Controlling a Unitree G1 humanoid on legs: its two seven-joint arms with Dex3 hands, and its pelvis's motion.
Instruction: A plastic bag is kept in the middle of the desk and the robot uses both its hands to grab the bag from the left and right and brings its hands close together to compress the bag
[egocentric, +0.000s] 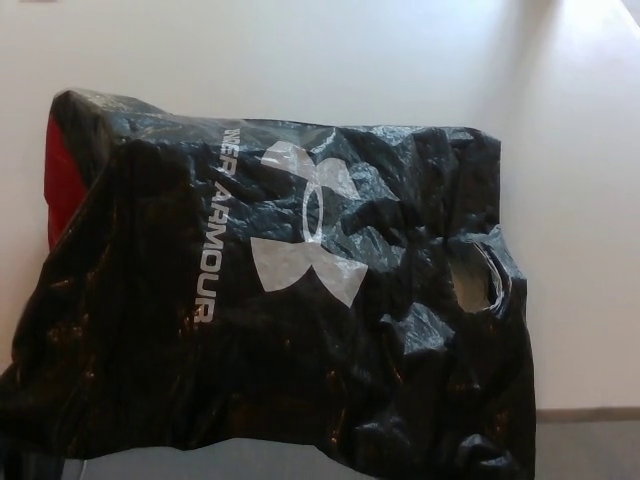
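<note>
1. White desk (330, 60) fills the upper part and right side of your frame, brightly lit toward the upper right; a grey strip shows along the lower right edge.
2. You will find the plastic bag (280, 320) lying flat on the desk, spread across the centre and lower part of the frame and running out of view at the bottom edge.
3. The bag is glossy black, heavily creased and wrinkled, with bright highlights over its folds.
4. Its face carries a white interlocked logo (310, 235) and white lettering (208, 255) reading "ARMOUR", turned sideways and running down the frame.
5. A red panel (62, 190) shows at the bag's upper left corner.
6. A die-cut handle hole (478, 280) sits at the right side, showing the desk through it.
7. You have neither robot hand in the frame, so no hold or finger spread can be reported.
</note>
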